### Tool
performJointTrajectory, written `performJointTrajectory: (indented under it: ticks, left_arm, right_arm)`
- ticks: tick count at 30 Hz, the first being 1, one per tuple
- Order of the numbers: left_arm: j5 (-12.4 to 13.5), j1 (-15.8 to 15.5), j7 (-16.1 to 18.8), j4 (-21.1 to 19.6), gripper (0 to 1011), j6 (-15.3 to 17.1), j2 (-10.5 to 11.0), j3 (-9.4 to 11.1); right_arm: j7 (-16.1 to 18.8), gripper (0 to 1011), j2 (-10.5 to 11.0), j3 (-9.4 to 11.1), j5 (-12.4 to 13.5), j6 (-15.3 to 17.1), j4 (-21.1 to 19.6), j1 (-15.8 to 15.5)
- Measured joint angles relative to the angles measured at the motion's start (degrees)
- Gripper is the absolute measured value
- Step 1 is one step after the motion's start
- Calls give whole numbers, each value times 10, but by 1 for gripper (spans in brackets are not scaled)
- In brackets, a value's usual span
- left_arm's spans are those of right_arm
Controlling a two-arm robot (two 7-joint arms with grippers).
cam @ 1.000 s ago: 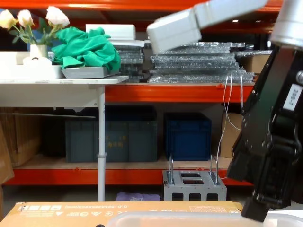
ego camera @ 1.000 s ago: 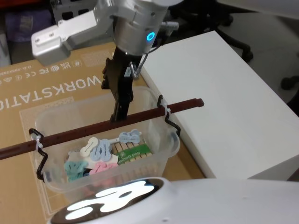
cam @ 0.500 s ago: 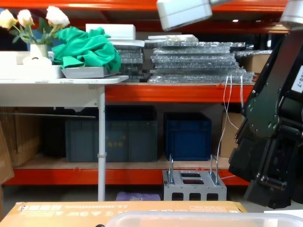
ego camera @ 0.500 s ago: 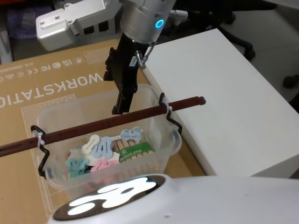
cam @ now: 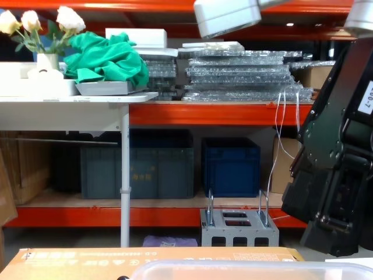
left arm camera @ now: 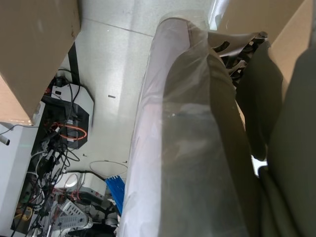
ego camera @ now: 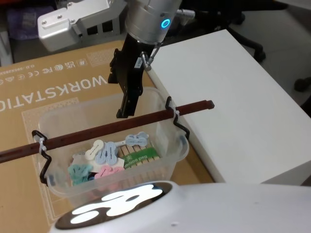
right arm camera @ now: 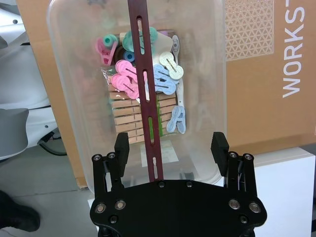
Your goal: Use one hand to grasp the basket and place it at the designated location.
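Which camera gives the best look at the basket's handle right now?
The right wrist view: the handle runs lengthwise, slots visible, between the fingers of the open right gripper. The head view shows it crossing the basket at an angle, with both clips. The chest view catches the basket's rim.

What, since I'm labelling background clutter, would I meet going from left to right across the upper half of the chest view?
white flowers → green cloth → stacked clear trays → right gripper, large at the right edge.
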Motion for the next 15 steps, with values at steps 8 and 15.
performJointTrajectory:
  ticks: [8, 15]
  left_arm:
    - [0, 0, 0, 0, 0, 0, 0, 0]
    - [0, 0, 0, 0, 0, 0, 0, 0]
  right_arm:
    - [2, 1001, -3, 1, 2, 0, 6, 0]
    - [4, 1001, -8, -2, 1, -1, 7, -2]
